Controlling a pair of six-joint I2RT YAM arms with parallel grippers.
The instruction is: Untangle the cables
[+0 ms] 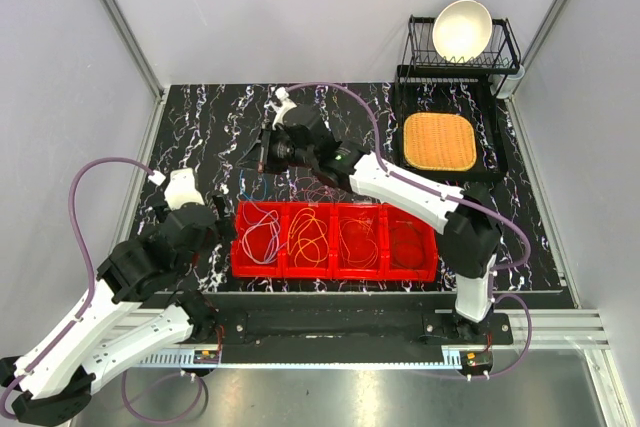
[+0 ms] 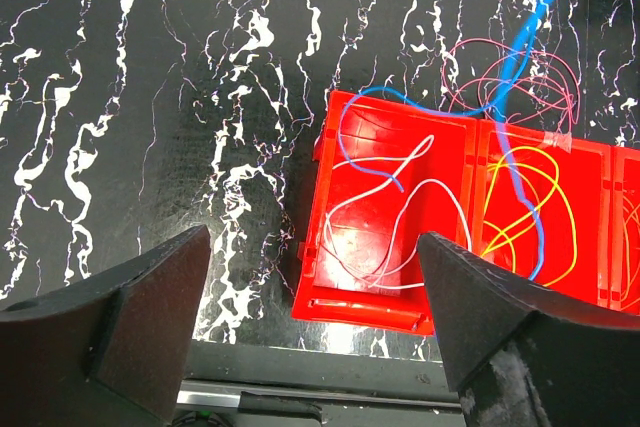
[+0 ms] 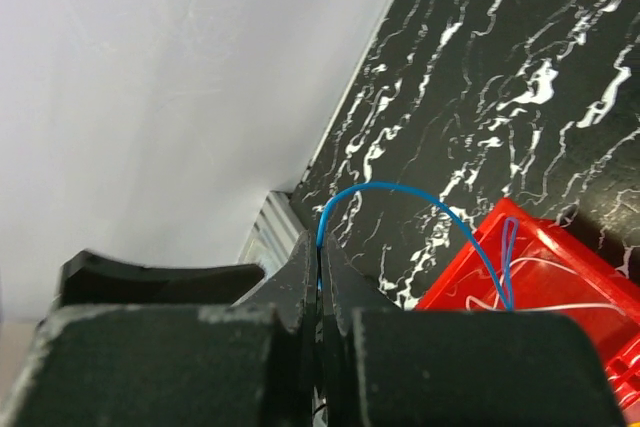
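A red four-compartment bin point(image 1: 335, 272) sits near the table's front edge. A white cable point(image 2: 385, 212) lies in its left compartment. A yellow cable point(image 2: 530, 202) lies in the compartment beside it, and orange point(image 1: 360, 237) and red point(image 1: 405, 242) ones lie further right. A maroon cable point(image 2: 510, 87) lies looped on the table behind the bin. My right gripper point(image 3: 320, 247) is shut on a blue cable point(image 3: 400, 187), which arcs down into the bin point(image 3: 540, 267). In the top view, the right gripper point(image 1: 262, 150) hangs behind the bin. My left gripper point(image 2: 312, 242) stands open over the bin's left end, holding nothing.
A black tray with a woven orange mat point(image 1: 439, 141) lies at the back right. Behind it stands a dish rack holding a white bowl point(image 1: 462, 29). Walls close the table on three sides. A metal rail point(image 1: 350, 327) runs along the front.
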